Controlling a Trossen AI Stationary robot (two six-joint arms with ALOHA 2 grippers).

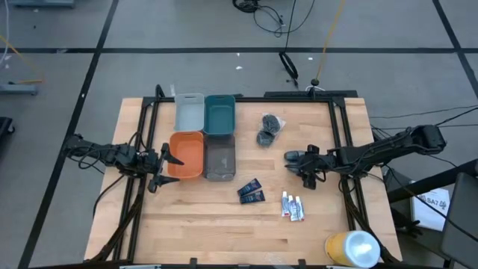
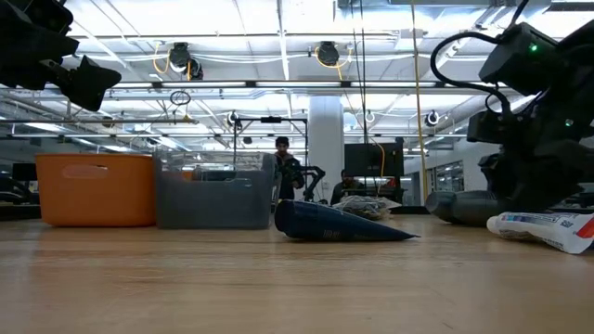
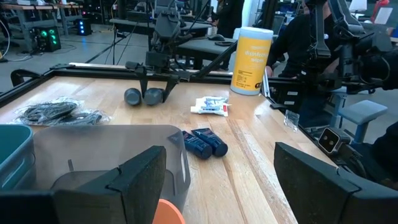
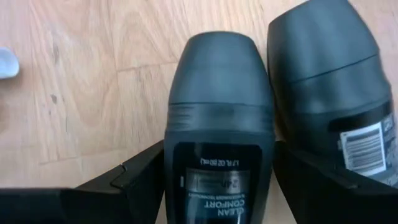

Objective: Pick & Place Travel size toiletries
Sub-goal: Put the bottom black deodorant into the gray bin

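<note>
Two dark grey oval bottles (image 4: 217, 124) (image 4: 329, 93) lie on their sides next to each other on the wooden table, right of centre (image 1: 293, 156). My right gripper (image 4: 217, 186) (image 1: 303, 163) slants down over them and is open. Its fingers stand on either side of one bottle; I see no hold. Two dark blue packets (image 1: 251, 193), the white tubes (image 1: 293, 206) and two dark round puffs (image 1: 267, 128) lie loose on the table. My left gripper (image 3: 221, 186) (image 1: 168, 170) waits open and level at the orange bin (image 1: 187, 153).
Orange, grey (image 1: 219, 157), teal (image 1: 219, 114) and clear (image 1: 189, 112) bins stand together left of centre. A big yellow cylinder (image 1: 351, 248) stands at the near right corner. A black frame (image 1: 340, 127) runs along the table's edges. People show in the room behind.
</note>
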